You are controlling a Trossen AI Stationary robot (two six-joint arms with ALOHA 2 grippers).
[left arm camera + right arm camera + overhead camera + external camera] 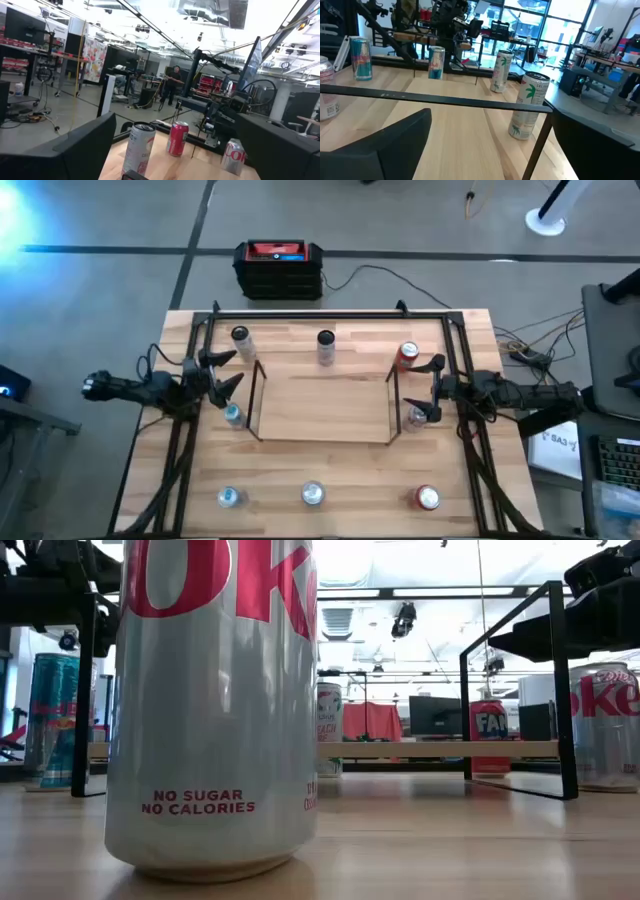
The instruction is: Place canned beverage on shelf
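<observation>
High view: shelf [322, 402] at table centre, deck bare; eight cans stand around it. Left gripper [226, 370] at 9 o'clock of the shelf, jaws wide, holding nothing, blue can [233, 416] just beside it. Right gripper [431, 390] at 3 o'clock, jaws wide, empty, red can [407, 356] and silver can [417, 417] close by

Low view: big diet cola can [213, 705] fills the near field, shelf deck beyond it

Left wrist view: white can [138, 148] ahead between open fingers

Right wrist view: shelf frame bar crosses, palm-print can [528, 105] beyond

Step looks like the start, nothing picked; next needs either gripper to close around its nearest can
</observation>
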